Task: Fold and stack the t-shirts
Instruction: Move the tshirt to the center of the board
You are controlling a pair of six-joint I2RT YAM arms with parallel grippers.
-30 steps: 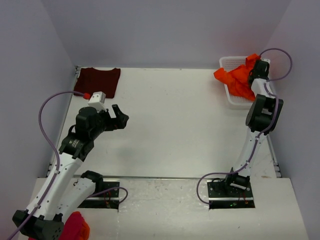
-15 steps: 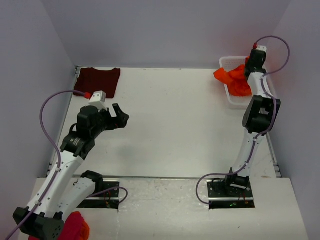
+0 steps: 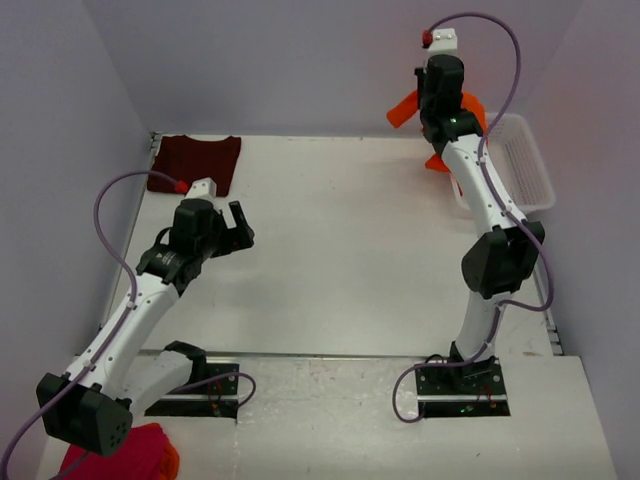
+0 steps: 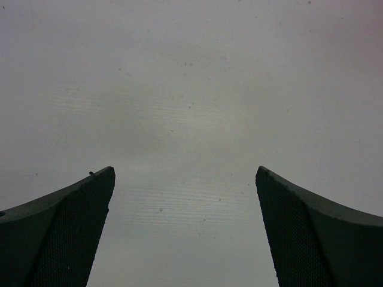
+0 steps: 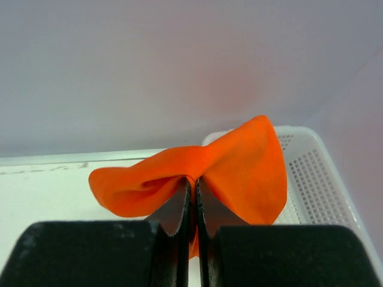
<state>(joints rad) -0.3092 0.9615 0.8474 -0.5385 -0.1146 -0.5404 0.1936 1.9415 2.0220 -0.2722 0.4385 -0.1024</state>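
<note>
The bright orange t-shirt (image 3: 405, 107) hangs in the air at the back right, pinched in my right gripper (image 3: 432, 122), which is raised high beside the white basket (image 3: 530, 165). In the right wrist view the fingers are shut on a fold of the orange shirt (image 5: 245, 170), my right gripper (image 5: 192, 185) in the middle. The dark maroon t-shirt (image 3: 197, 160) lies folded flat at the back left corner. My left gripper (image 3: 240, 227) is open and empty, in front of the maroon shirt; the left wrist view shows only bare table between its fingers (image 4: 72, 209).
The white basket stands at the back right edge, also in the right wrist view (image 5: 311, 173). A pink-red cloth bundle (image 3: 125, 455) lies at the bottom left by the left arm's base. Grey walls close the back and sides.
My right gripper has risen out of the basket and moved left, lifting the orange shirt clear into the air. My left arm has shifted slightly.
</note>
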